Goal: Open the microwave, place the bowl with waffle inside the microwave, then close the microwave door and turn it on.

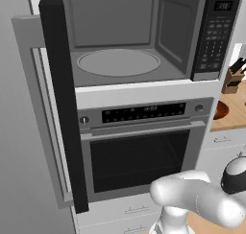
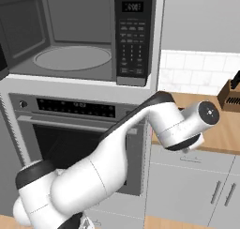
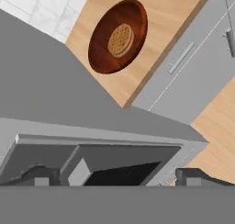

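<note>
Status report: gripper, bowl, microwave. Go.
Gripper open, empty. Reddish-brown wooden bowl with round golden waffle sits on the wood counter. Black microwave door swung open, glass turntable bare. Nothing blocking.

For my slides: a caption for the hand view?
Open gripper looks down at the waffle in its bowl on the wooden counter.

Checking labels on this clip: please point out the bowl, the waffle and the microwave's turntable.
bowl [image 3: 98, 53], hand view, on its inner wall.
waffle [image 3: 120, 40], hand view, on its gridded top.
turntable [image 1: 118, 63], left base view, on the glass plate's middle.
</note>
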